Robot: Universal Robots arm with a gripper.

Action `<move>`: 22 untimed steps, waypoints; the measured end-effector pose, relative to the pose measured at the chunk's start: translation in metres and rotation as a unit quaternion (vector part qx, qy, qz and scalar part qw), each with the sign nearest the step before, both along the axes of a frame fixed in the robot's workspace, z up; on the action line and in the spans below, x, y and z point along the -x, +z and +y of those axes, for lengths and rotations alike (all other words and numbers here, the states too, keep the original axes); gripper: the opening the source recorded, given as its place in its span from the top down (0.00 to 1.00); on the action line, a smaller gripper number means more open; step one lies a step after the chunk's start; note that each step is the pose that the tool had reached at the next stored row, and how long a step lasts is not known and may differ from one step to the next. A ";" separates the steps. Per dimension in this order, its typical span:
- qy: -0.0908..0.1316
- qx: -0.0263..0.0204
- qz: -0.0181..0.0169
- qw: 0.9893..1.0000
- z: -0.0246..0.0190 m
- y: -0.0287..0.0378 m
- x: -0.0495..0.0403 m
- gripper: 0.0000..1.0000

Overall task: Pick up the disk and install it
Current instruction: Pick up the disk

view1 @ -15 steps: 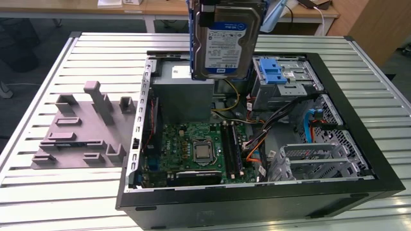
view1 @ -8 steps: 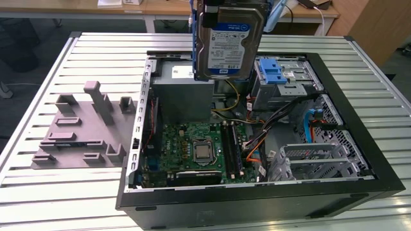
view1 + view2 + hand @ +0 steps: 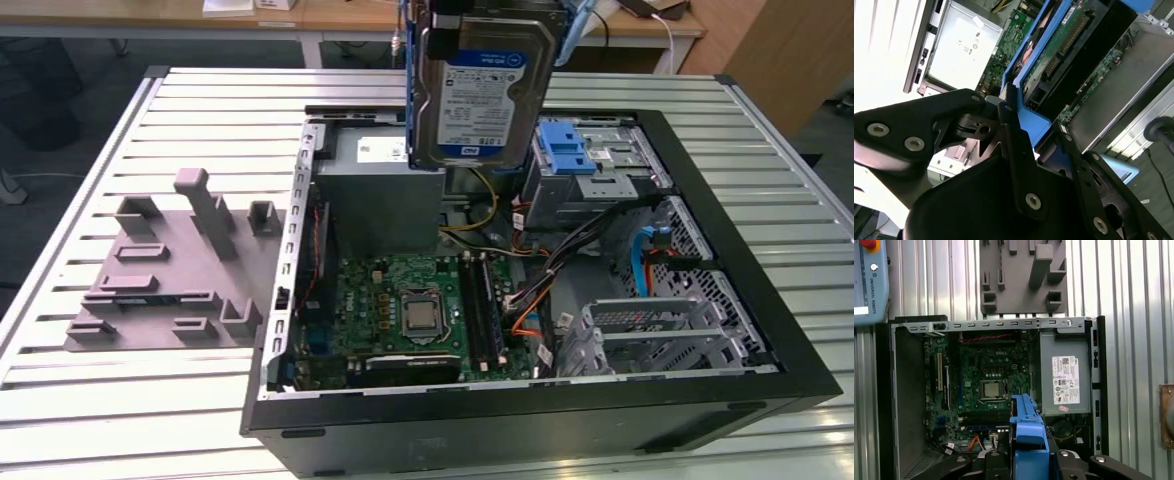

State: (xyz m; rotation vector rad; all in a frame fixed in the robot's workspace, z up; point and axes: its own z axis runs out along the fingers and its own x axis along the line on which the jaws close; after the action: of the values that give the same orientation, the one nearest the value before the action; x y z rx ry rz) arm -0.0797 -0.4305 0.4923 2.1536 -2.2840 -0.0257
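Pincer (image 3: 1034, 129) clamped on the blue bracket (image 3: 1029, 430) of the disk (image 3: 481, 90), a black finger (image 3: 1014, 140) pressed to each side. Disk hangs upright below it, touching nothing else, label toward the exterior camera, above the open computer case (image 3: 534, 425). Wrist points straight down over the motherboard (image 3: 984, 375).

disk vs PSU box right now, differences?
The disk hangs upright over the case, gripped by the claw; the power supply sits mounted inside it. The disk is thin, the power supply bulkier. The disk has a blue carrier and blue-white label; the power supply is plain grey with a white sticker. Both are rectangular metal units.
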 end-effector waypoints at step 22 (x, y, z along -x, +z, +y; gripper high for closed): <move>-0.009 0.000 0.000 1.000 -0.0136 -0.0003 -0.0128 0.64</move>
State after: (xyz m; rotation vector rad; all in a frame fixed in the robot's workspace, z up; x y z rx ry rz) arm -0.0668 -0.4441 0.4921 2.1333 -2.3033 -0.0259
